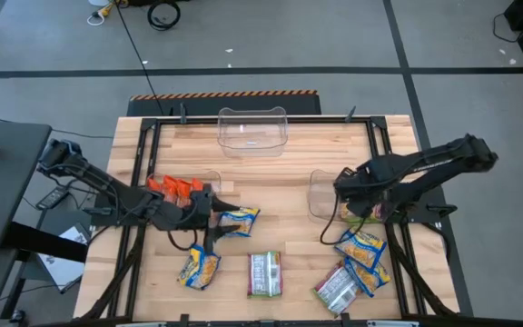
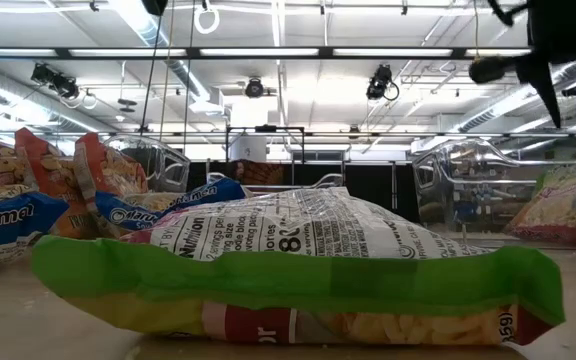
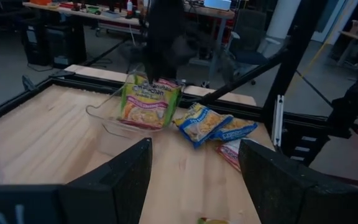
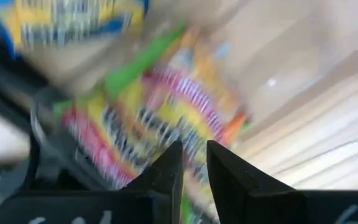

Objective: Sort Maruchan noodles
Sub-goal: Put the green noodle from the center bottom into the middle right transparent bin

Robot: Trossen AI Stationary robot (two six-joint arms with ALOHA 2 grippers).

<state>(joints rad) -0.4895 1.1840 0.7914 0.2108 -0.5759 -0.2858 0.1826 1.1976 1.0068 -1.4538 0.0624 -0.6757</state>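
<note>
My right gripper [image 1: 350, 195] hangs over the clear bin [image 1: 320, 195] on the table's right side, empty above a green-and-pink noodle packet [image 3: 149, 104]. My left gripper [image 1: 209, 218] is open, raised over the table beside a blue-and-yellow packet [image 1: 239, 220] and touching nothing. Orange-red packets [image 1: 175, 188] stand in a clear bin on the left. Loose packets lie flat near the front edge: blue-and-yellow ones [image 1: 198, 268] [image 1: 361, 245] and silver-white ones [image 1: 264, 272] [image 1: 336, 289]. My right gripper [image 4: 194, 155] comes from above, pointing down, with its fingers [image 4: 166, 171] nearly together above the packet's top edge [image 3: 157, 81]. The packet rests below the fingers, and its lower part [image 3: 143, 121] is inside the clear bin.
A third clear bin [image 1: 252, 129] stands at the table's far edge. A dark frame [image 1: 152, 127] runs around the tabletop. Bare wood lies in the middle between the arms. In the low view a silver-white packet [image 2: 288, 270] fills the foreground.
</note>
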